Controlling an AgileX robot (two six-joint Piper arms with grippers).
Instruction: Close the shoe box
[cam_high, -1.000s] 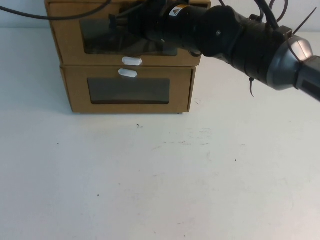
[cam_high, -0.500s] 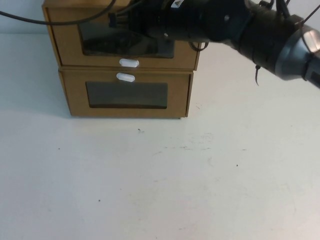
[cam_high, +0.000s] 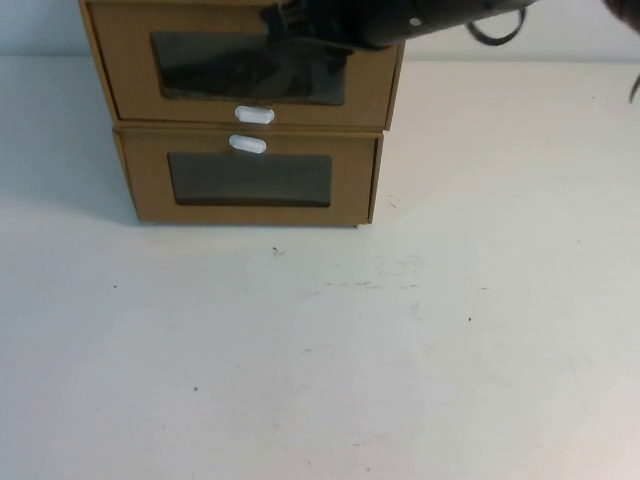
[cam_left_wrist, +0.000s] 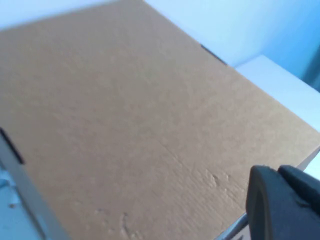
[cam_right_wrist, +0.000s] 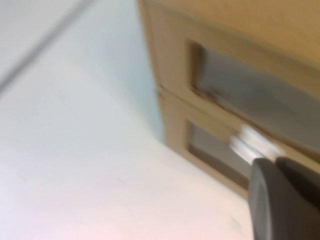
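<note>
The shoe box (cam_high: 130, 70) is the upper of two stacked brown boxes, with a clear window and a white pull tab (cam_high: 254, 114) below it. Its front panel stands about flush with the box beneath. It also shows in the right wrist view (cam_right_wrist: 170, 55). My right arm (cam_high: 400, 15) crosses the top edge in front of the window. My right gripper (cam_right_wrist: 275, 162) is shut and empty, close to the white tabs (cam_right_wrist: 252, 142). My left gripper (cam_left_wrist: 277, 170) is shut and empty, over the cardboard top (cam_left_wrist: 140, 125) of the stack.
The lower brown box (cam_high: 250, 205) has its white tab (cam_high: 247, 144) above its window and rests on the white table (cam_high: 330, 350). It also shows in the right wrist view (cam_right_wrist: 175, 130). A pale wall rises behind the stack.
The right arm has risen and drawn back to the top edge. The shoe box's front panel has gone back toward the stack, and the stack has shifted slightly left.
</note>
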